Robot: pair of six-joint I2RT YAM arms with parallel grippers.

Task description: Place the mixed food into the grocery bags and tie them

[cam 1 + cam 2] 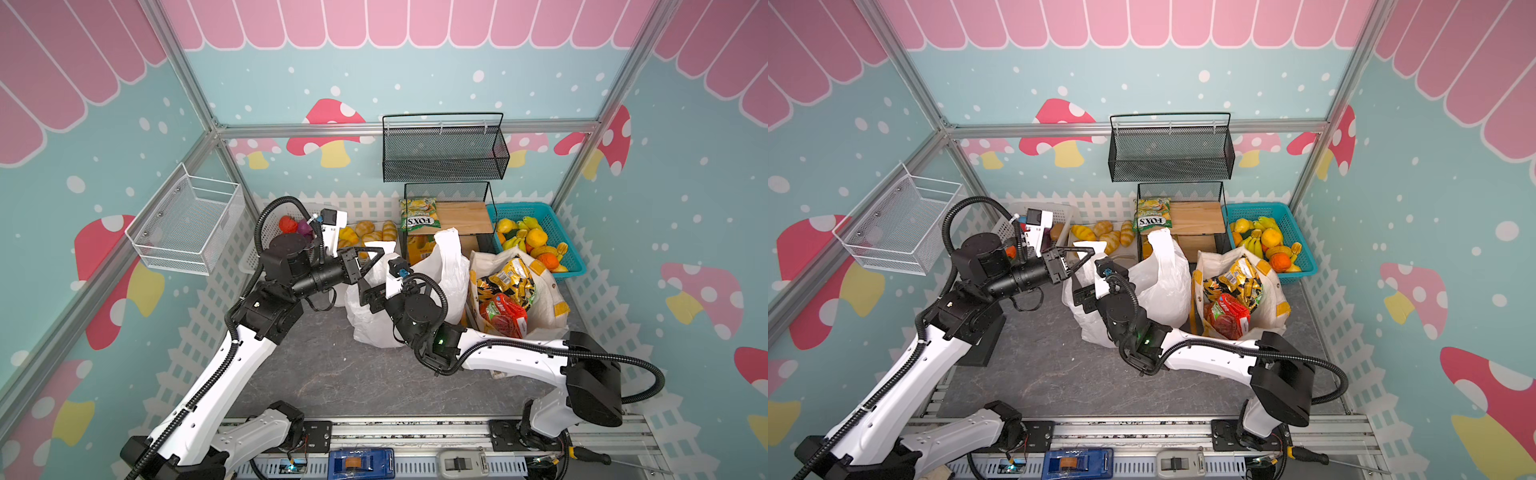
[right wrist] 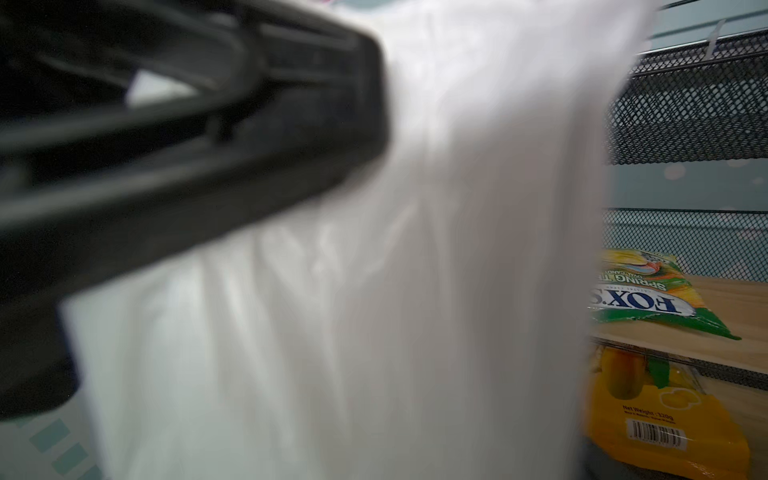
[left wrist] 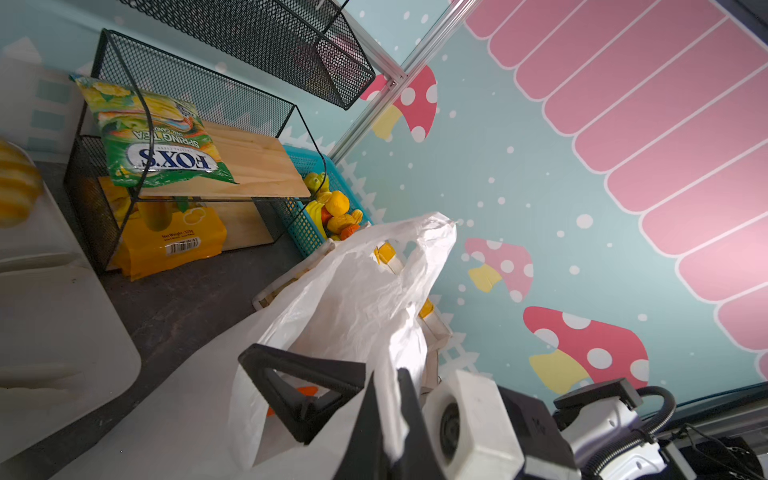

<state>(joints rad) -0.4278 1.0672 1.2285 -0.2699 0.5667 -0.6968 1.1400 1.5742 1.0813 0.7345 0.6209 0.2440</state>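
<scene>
Both top views: in the middle of the floor, a thin, crinkly white plastic carrier bag [image 1: 442,270], touching on its right a larger stiff off-white tote with yellow handles [image 1: 546,291], already full of black-and-yellow snack packets [image 1: 509,280] and a red packet [image 1: 503,313]. Left gripper [image 1: 380,253] at the bag's left handle; right gripper [image 1: 371,296] at its near-left side, width of claw impossible to tell. Far left, behind the left arm, a ribbed red toy vegetable [image 1: 286,223] and a purple toy onion [image 1: 304,228], not yet bagged.

Left wrist: shut jaws, pinching a strip of film. Probably very light, soft, slippery, easy to tear; better to take by the bunched loop handles.

Right wrist: blurred film beside one black finger [image 2: 208,124]; second finger unclear. Just behind, a black wire rack [image 2: 685,104] with a green-yellow FOX'S packet [image 2: 648,299], leaving little room on the far side.
</scene>
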